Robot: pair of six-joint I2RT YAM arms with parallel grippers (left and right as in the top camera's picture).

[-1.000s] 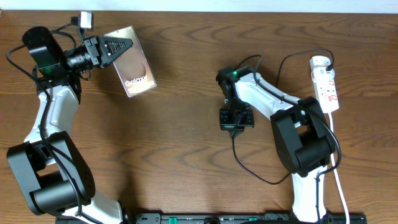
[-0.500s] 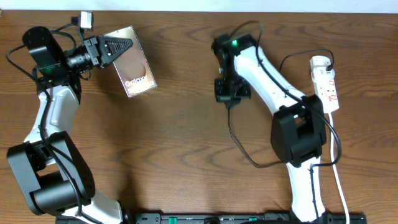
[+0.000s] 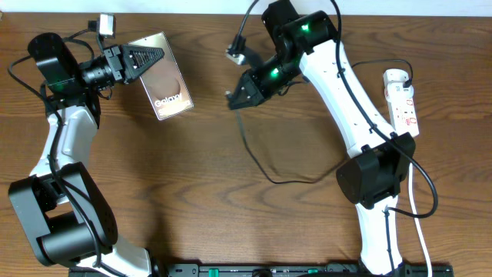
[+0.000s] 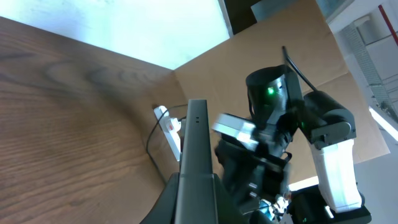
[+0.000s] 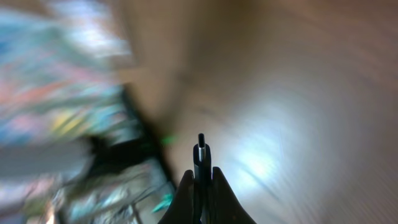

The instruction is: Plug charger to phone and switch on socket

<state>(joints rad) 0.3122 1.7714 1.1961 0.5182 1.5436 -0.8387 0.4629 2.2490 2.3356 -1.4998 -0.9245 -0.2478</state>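
My left gripper (image 3: 154, 58) is shut on the phone (image 3: 165, 81), a bronze-brown slab with white lettering, held tilted above the table at the upper left. In the left wrist view the phone (image 4: 197, 155) shows edge-on between the fingers. My right gripper (image 3: 234, 98) is raised at upper centre and shut on the charger's connector tip (image 5: 201, 152). The thin black charger cable (image 3: 265, 165) hangs from it and loops over the table toward the white socket (image 3: 403, 104) at the right, where its other end sits. The right wrist view is motion-blurred.
The socket's thick white cord (image 3: 419, 215) runs down the right side to the front edge. Both arm bases stand at the front. The socket also shows small in the left wrist view (image 4: 169, 124).
My right arm has swung up and left across the table, lifting the connector tip and dragging the cable toward the phone. The left arm and phone have not moved.
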